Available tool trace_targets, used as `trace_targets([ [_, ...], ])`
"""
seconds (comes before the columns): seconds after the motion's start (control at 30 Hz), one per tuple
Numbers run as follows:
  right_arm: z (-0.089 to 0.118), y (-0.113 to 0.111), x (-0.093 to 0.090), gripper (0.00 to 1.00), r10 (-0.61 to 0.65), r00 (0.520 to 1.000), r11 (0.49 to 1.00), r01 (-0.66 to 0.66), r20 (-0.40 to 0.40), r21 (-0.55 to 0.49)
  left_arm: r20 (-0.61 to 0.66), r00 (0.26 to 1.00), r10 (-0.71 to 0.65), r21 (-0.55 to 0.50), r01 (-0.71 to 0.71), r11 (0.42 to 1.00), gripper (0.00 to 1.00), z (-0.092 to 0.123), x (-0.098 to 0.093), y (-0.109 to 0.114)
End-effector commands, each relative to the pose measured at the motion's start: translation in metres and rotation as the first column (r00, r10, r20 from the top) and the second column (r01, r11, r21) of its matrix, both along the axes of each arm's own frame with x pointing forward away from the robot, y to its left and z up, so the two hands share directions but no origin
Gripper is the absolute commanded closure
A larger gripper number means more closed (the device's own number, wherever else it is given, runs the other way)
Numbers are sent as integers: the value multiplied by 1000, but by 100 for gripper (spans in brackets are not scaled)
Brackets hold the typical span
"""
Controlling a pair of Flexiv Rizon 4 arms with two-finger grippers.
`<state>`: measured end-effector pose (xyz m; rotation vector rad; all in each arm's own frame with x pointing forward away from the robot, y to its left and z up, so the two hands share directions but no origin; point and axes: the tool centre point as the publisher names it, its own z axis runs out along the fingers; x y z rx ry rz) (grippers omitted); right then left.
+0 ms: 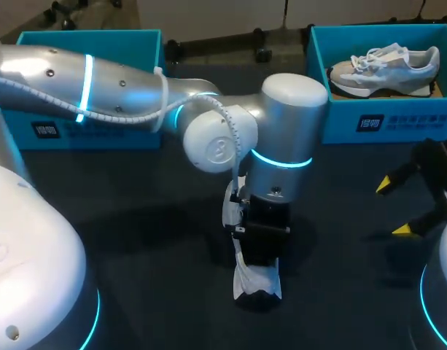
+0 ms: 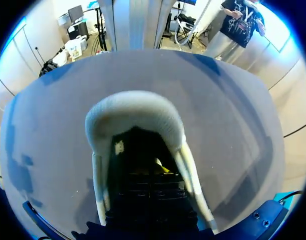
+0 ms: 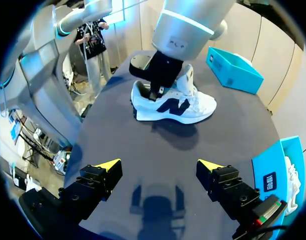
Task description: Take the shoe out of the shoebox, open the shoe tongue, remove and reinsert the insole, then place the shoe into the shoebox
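The left gripper (image 2: 156,171) is plunging straight down through the collar of the white shoe (image 3: 192,105), which is standing on its sole in the middle of the table (image 1: 135,240). I am judging this to be the insole step. Inside the shoe it is too dark to see, so I cannot tell whether this gripper is clamping anything. To do the step well, it should be catching the insole's heel edge rather than the lining. It should then be drawing up and back along the shoe's length, slowly, so the sole is not lifting off the table with it. The right gripper (image 3: 160,165) is hovering with its yellow tips spread wide and nothing between them. The shoe is lying ahead of it and well apart, so it is offering no bracing. Coming in to steady the toe would be helping. Farther off, the right shoebox (image 1: 383,120) is holding a second shoe (image 1: 383,65). The left shoebox (image 1: 99,135) is sitting at the far left, its inside mostly hidden behind the arm.
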<state>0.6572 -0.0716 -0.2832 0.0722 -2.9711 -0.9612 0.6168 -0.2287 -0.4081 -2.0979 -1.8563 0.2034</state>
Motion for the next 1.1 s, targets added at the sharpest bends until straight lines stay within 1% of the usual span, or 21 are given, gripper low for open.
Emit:
trace_targets([
  [0.03,0,0,-1,0,-2,1000,1000,2,2,-3,40,999,35,-28,-34,999,100,-15,5,-1],
  [0.13,0,0,-1,0,-2,1000,1000,2,2,-3,63,996,62,-45,-59,997,100,-8,11,-1],
  [0.17,0,0,-1,0,-2,1000,1000,2,2,-3,68,996,62,-61,-58,996,100,-1,13,0],
  [0.3,0,0,-1,0,-2,1000,1000,2,2,-3,89,993,80,-99,-71,993,100,15,18,-2],
  [0.37,0,0,-1,0,-2,1000,1000,2,2,-3,88,993,73,-121,-63,991,100,21,17,-3],
  [0.43,0,0,-1,0,-2,1000,1000,2,2,-3,88,994,61,-128,-49,991,100,23,14,-6],
  [0.57,0,0,-1,0,-2,1000,1000,2,2,-3,75,996,45,-145,-34,989,100,17,7,-10],
  [0.63,0,0,-1,0,-2,1000,1000,2,2,-3,65,997,33,-131,-25,991,100,5,5,-15],
  [0.73,0,0,-1,0,-2,1000,1000,2,2,-3,78,996,39,-113,-30,993,100,-9,4,-16],
  [0.83,0,0,-1,0,-2,1000,1000,2,2,-3,100,994,51,-91,-42,995,100,-15,7,-14],
  [0.93,0,0,-1,0,-2,1000,1000,2,2,-3,126,989,75,-76,-65,995,100,-18,14,-8],
  [1.1,0,0,-1,0,-2,1000,1000,2,2,-3,149,984,99,-73,-89,993,100,-10,24,1],
])
